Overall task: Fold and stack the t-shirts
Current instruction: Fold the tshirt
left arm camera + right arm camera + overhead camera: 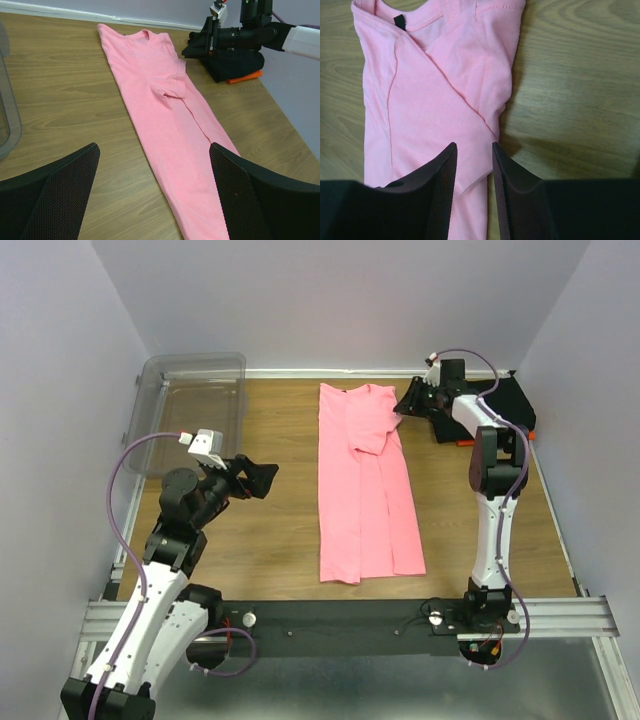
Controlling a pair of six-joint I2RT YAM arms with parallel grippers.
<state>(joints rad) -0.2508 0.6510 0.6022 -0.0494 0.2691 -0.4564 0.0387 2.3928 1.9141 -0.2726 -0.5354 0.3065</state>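
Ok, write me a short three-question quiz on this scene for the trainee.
1. True or false: the pink t-shirt lies spread flat with both sleeves out to the sides.
2. Where does the clear bin stand? A: far left corner. B: far right corner. C: on the pink t-shirt.
3. Which gripper hangs at the shirt's collar end?
Key: 1 false, it is folded into a long strip. 2 A. 3 the right gripper.
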